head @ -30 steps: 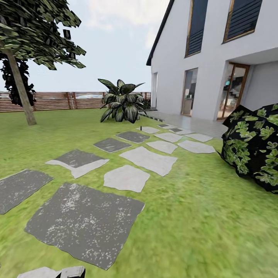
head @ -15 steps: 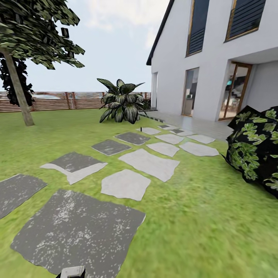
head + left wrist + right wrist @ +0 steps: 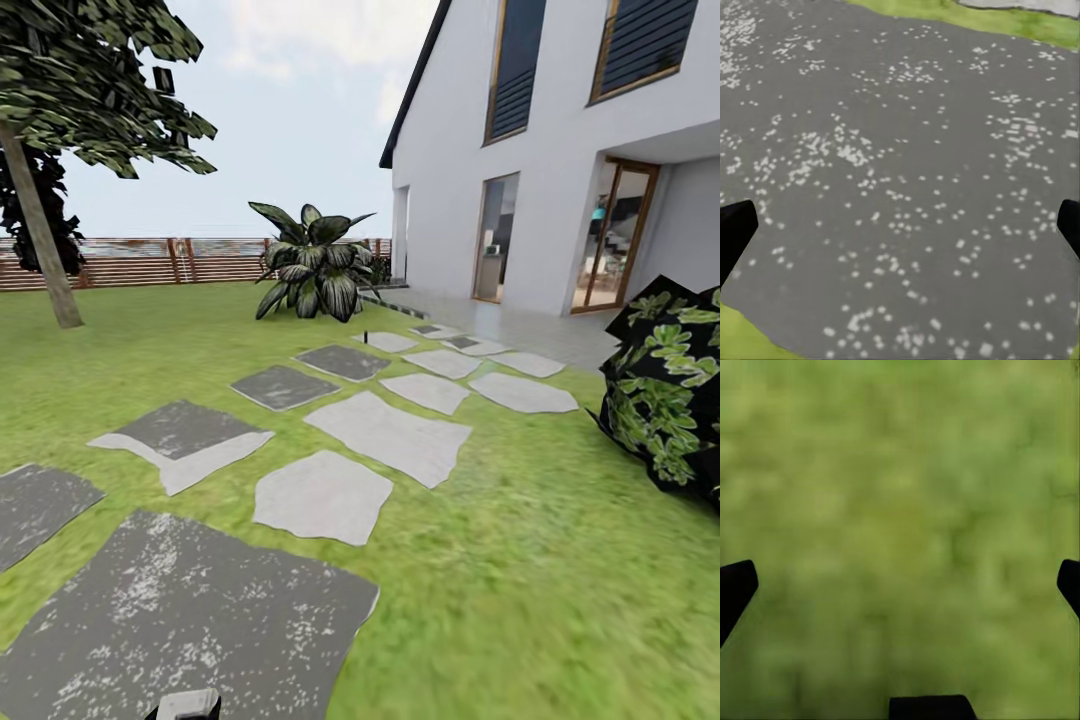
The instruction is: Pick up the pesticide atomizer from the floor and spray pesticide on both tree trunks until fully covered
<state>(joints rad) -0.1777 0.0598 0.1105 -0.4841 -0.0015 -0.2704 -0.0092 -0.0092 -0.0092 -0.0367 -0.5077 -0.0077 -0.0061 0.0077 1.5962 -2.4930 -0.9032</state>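
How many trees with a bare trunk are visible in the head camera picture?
1. The tree stands at the far left on the lawn, before the wooden fence. Others may be outside the picture.

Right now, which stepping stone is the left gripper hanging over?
The big dark grey speckled slab nearest the robot. The left gripper looks straight down onto its white-flecked surface; the other stones lie further up the path.

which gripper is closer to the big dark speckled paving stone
Left. The left gripper hangs open right over the dark stone; the right gripper hangs open over grass.
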